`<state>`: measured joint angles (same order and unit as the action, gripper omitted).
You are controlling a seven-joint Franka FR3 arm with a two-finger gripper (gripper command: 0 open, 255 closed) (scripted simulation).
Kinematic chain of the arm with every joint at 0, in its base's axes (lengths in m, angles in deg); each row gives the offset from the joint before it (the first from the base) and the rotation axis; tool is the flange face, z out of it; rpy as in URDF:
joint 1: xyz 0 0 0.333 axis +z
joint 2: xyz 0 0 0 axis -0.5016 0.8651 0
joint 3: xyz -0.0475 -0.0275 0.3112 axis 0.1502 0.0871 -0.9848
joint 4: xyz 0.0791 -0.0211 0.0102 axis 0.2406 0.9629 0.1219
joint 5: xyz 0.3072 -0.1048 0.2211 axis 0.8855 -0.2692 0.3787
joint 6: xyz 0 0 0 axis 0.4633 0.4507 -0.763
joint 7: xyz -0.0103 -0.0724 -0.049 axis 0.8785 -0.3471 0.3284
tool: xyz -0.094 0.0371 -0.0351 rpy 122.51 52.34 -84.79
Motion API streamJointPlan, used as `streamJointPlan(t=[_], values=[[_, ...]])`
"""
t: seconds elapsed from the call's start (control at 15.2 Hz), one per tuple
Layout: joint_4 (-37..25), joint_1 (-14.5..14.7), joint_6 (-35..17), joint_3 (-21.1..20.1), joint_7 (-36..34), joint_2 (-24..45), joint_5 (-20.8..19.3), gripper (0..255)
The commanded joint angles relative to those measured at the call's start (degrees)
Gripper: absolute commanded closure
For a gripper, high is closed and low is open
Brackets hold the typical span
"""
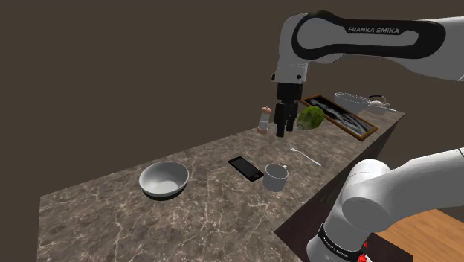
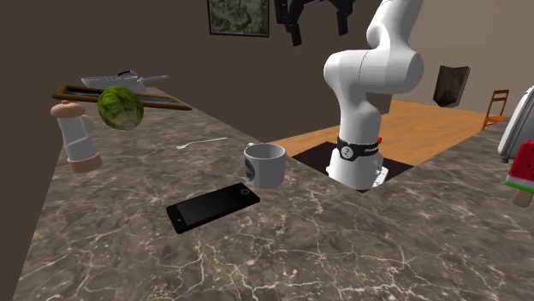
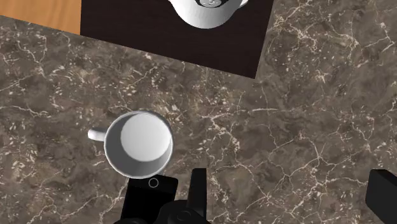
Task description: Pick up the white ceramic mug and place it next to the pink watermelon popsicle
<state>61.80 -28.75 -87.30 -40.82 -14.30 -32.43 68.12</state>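
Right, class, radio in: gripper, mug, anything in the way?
Gripper open, high above counter. White mug upright, unheld. Black phone lies close beside mug; popsicle well away across counter.

The surface [image 1: 111, 216] carries 1 mug [image 1: 275, 177], 1 phone [image 1: 245, 168], 1 bowl [image 1: 163, 179], 1 cabbage [image 1: 311, 117], 1 shaker [image 1: 265, 118], 1 fork [image 1: 306, 156], 1 popsicle [image 2: 521, 175] and 1 tray [image 2: 171, 105], whose contents are too indistinct to count. There is 1 arm [image 2: 368, 85] with 1 end effector [image 1: 285, 128]. Beyond are 1 wall picture [image 2: 239, 17] and 1 chair [image 2: 495, 104].
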Motion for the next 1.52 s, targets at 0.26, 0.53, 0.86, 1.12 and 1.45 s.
streamJointPlan(t=[0.26, 0.53, 0.86, 1.12, 1.45], values=[[8.91, -0.68, -8.84, -0.46, 0.96, -2.20, -2.27, 0], [16.91, -1.54, -18.37, -0.68, 1.72, -2.83, -4.62, 0], [25.38, -3.05, -31.81, -0.59, 2.27, -0.63, -7.95, 0], [30.55, -4.92, -44.29, -0.42, 2.24, 4.38, -11.17, 0], [32.95, -5.65, -51.30, -0.19, 1.98, 8.56, -12.33, 0]])
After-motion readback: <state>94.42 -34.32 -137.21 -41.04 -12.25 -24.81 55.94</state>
